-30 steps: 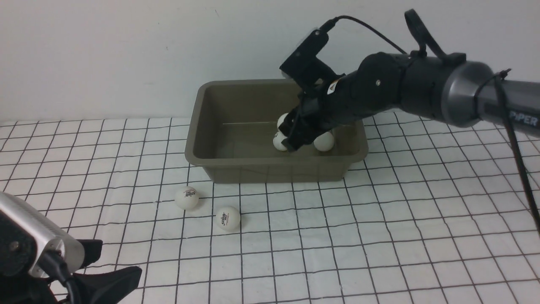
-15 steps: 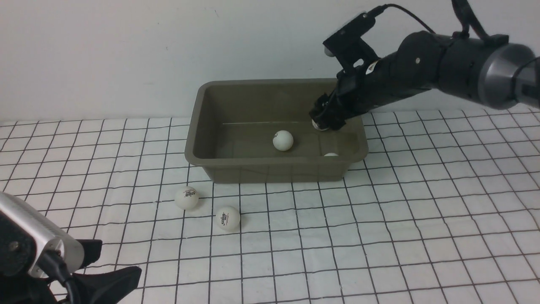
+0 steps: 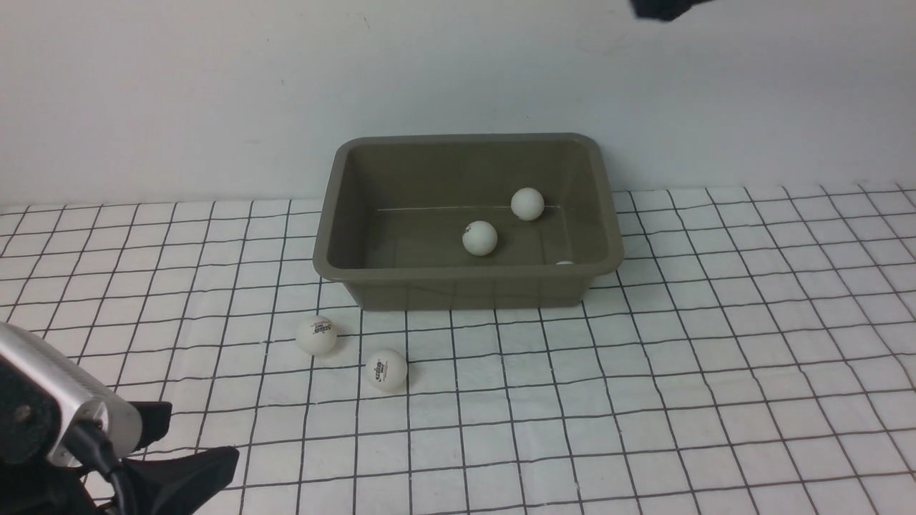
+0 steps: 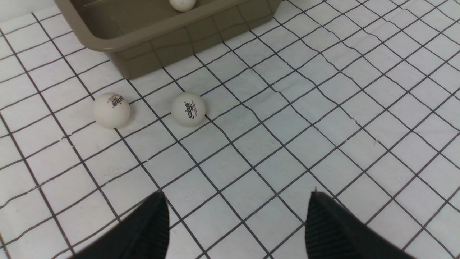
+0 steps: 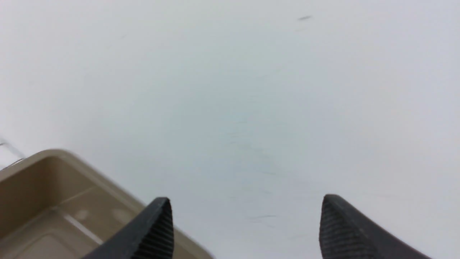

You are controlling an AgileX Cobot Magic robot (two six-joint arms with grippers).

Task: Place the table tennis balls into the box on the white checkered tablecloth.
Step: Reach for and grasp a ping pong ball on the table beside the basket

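In the front view the box (image 3: 465, 273) stands on the white checkered tablecloth (image 3: 644, 372), close to the wall (image 3: 179, 86). 3 of the table tennis balls (image 3: 479, 237) lie inside it. These are a middle ball (image 3: 478, 239) with a small dark mark, a far ball (image 3: 527, 204) by the back side, and a near-right ball (image 3: 564, 262) seen only as a sliver over the front rim. 2 more rest on the cloth before the box's left end, a left ball (image 3: 317, 335) and a right ball (image 3: 386, 370), near each other but apart. Each carries dark print too small to read. The left gripper (image 3: 204, 431) sits at the lower left, jaws spread, holding nothing. A dark bit of the right arm (image 3: 662, 8) shows at the top edge. In the left wrist view the left fingers (image 4: 151, 230) stand wide apart over bare cloth, and the 2 loose balls show red and dark logos whose lettering is unreadable. In the right wrist view the right gripper (image 5: 246, 205) is up high, its jaws spread and empty. It faces the wall, with a corner of the box below.
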